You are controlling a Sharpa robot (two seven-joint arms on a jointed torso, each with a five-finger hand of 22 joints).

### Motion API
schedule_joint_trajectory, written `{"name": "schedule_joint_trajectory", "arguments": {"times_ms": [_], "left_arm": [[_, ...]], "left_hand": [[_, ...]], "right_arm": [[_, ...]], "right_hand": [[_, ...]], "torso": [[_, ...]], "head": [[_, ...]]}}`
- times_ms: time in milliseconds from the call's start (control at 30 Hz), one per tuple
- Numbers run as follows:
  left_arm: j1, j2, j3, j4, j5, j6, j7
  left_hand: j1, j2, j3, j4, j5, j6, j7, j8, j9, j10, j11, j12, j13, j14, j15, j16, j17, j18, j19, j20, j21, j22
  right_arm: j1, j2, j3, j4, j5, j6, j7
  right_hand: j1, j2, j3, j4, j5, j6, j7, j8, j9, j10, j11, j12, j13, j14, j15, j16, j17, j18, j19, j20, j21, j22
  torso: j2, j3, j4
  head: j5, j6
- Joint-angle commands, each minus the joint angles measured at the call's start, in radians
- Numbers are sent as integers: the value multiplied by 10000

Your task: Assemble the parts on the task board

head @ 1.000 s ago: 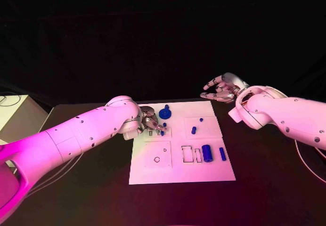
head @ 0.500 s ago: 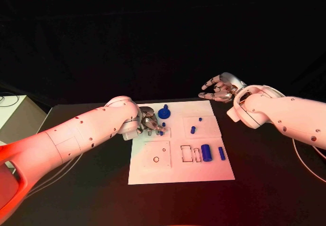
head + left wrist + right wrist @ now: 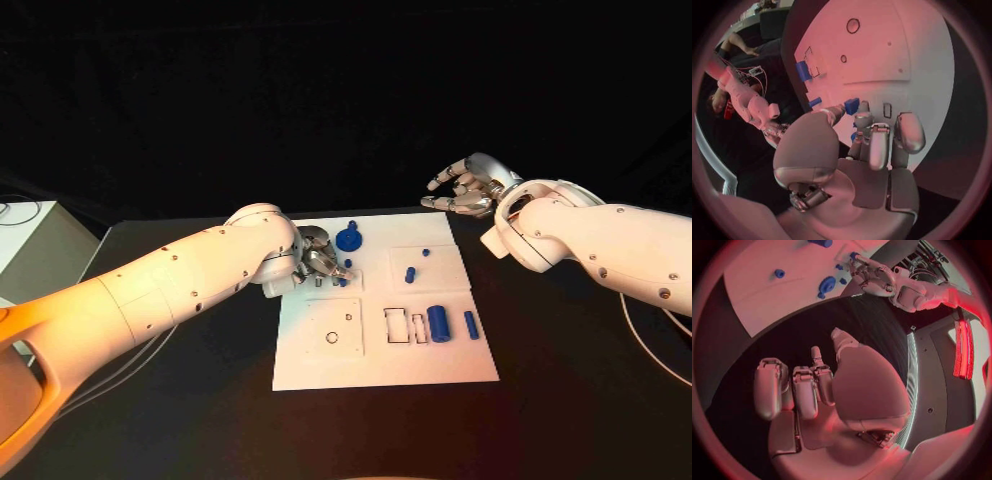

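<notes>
My left hand (image 3: 317, 262) sits low over the far-left part of the task board (image 3: 387, 372), fingers bunched around a small blue part (image 3: 852, 105) at their tips; it looks pinched between thumb and finger, though I can't be sure the grip is firm. That piece reads as a light, rigid, smooth peg, likely to slip or twist, so I'd hold it by its sides near mid-length. Just beyond those fingertips stands the round blue knob (image 3: 351, 239); further right of them lie a short blue peg (image 3: 411, 275) and the blue cylinder (image 3: 438, 324). My right hand (image 3: 464, 190) hovers off the board's far corner above the tabletop (image 3: 577, 380), fingers curled, holding nothing. Against a second ago, both hands have scarcely shifted.
</notes>
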Motion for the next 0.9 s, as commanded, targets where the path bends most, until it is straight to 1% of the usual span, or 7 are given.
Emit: {"name": "schedule_joint_trajectory", "arguments": {"times_ms": [33, 167, 333, 433, 600, 700, 900], "left_arm": [[15, 16, -7, 22, 136, 12, 46], [15, 11, -11, 27, 228, -74, 55], [14, -4, -12, 57, 342, -177, 67], [13, -22, -12, 74, 419, -260, 68], [11, -87, -11, 103, 659, -482, 63], [11, -128, -10, 144, 763, -559, 57], [9, -222, -7, 267, 829, -755, 23]], "left_hand": [[114, -19, 81, -14, 4, 4, -39, 70, 12, -55, -6, -48, -11, 665, -62, 15, 1649, -186, -33, -13, 22, 1], [330, -36, 431, -93, 7, 129, -109, 288, 139, -73, -62, -93, -59, 650, -102, -2, 1623, -175, -74, -34, 12, -27], [565, -65, 1340, -372, 5, 49, -308, 1029, 829, -81, -229, -215, -190, 644, -245, -9, 1612, -175, -96, -161, 21, -8], [691, -36, 2080, -709, 11, -75, -394, 1378, 1245, -43, -318, -262, -232, 655, -315, 7, 1636, -175, -96, -229, 24, 5], [383, -87, 3378, -1214, 26, -216, -437, 1885, 1939, -97, -373, -485, -539, 658, -359, 12, 1650, -165, -136, -283, -3, -34], [210, -170, 3794, -1451, 18, -273, -451, 1970, 2133, -77, -370, -489, -556, 661, -372, 15, 1658, -171, -125, -288, 8, -10], [55, -202, 4048, -1605, 23, -242, -462, 2043, 2270, 2, -382, -435, -507, 695, -382, 66, 1732, -181, -92, -293, 36, 46]], "right_arm": [[0, 18, 7, -14, -110, 147, -7], [-2, 39, 6, -38, -111, 180, -28], [-9, 56, 6, -64, -112, 212, -43], [-13, 61, 6, -80, -127, 206, -60], [-23, 63, 6, -97, -152, 180, -71], [-28, 61, 6, -103, -157, 177, -73], [-32, 47, 5, -104, -161, 176, -77]], "right_hand": [[47, 67, 33, 0, 13, -35, 23, 36, -12, 65, -17, 43, 1671, 969, 50, -54, 2330, -94, 457, 32, -26, 764], [47, 67, 33, 0, 13, -35, 23, 36, -12, 65, -17, 43, 1671, 969, 50, -54, 2330, -94, 457, 32, -26, 764], [47, 67, 33, 0, 13, -35, 23, 36, -12, 65, -17, 43, 1671, 969, 50, -54, 2330, -94, 457, 32, -26, 764], [68, 71, 52, -11, -5, -38, 24, 38, -13, 57, -17, 38, 1664, 967, 49, -58, 2322, -90, 453, 31, -44, 750], [69, 71, 54, -11, -5, -39, 24, 38, -13, 44, -17, 28, 1653, 966, 49, -60, 2317, -87, 450, 31, -55, 740], [69, 71, 54, -11, -5, -39, 24, 38, -13, 44, -17, 28, 1653, 966, 49, -60, 2317, -87, 450, 31, -55, 740], [69, 68, 58, -10, -3, -43, 26, 38, -15, 44, -16, 28, 1653, 967, 50, -57, 2324, -88, 451, 31, -51, 744]], "torso": [[0, -3, 3], [5, -5, 5], [13, -3, -1], [10, -3, -5], [14, 3, -11], [11, 5, -5], [18, -8, 20]], "head": [[25, -2], [35, -6], [32, -4], [22, -13], [0, -5], [-1, 4], [-5, 5]]}}
